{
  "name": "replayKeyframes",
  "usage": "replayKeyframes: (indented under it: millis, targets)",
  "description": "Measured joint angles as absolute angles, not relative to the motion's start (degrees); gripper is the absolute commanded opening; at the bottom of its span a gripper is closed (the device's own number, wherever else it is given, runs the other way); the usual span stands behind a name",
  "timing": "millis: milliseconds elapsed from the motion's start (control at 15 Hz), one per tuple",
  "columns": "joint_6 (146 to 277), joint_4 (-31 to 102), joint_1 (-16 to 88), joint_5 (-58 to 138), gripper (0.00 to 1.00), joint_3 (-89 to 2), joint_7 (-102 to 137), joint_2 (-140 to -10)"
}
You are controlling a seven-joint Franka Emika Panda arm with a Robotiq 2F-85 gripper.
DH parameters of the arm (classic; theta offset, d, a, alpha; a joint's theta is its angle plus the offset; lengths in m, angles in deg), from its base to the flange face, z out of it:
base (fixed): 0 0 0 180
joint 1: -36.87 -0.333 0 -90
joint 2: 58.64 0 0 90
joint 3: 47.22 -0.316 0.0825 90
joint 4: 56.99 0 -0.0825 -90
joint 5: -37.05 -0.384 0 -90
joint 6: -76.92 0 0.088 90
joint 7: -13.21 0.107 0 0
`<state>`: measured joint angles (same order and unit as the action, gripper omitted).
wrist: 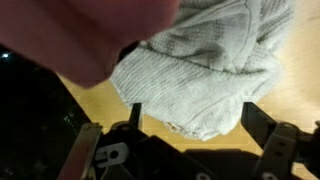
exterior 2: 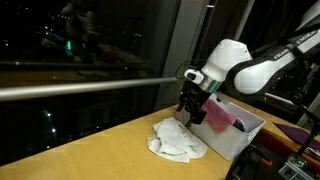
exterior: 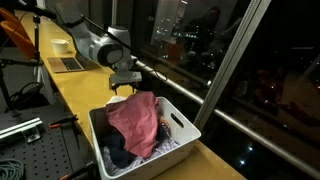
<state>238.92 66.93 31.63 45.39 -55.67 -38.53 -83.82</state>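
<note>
Just above a crumpled white ribbed towel (exterior 2: 178, 143), the gripper (exterior 2: 190, 112) hangs with jaws apart, beside a rectangular plastic bin (exterior 2: 242, 140).

Lab or office: optical breadboard (exterior: 28, 150), laptop (exterior: 68, 64), long counter (exterior: 75, 97) along night window (exterior: 200, 35).

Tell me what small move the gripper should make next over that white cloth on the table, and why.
Probably lower straight down onto the white cloth. The gripper is open and hangs right above it, beside the basket. The wrist view shows the cloth lying between the open jaws, but not yet deep enough for closing to catch a fold.
</note>
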Motion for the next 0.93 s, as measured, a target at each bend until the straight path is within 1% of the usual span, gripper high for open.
replayKeyframes:
  millis: [200,467,933]
  targets:
    - [239.0,61.4,35.5,45.4,1.0,-57.5,-41.1,-91.8]
    - [238.9,55.0,39.3,45.4,1.0,-60.2,-43.3,-98.6]
    - [237.8,50.2,40.0,45.5,1.0,-61.7,-43.5,-101.3]
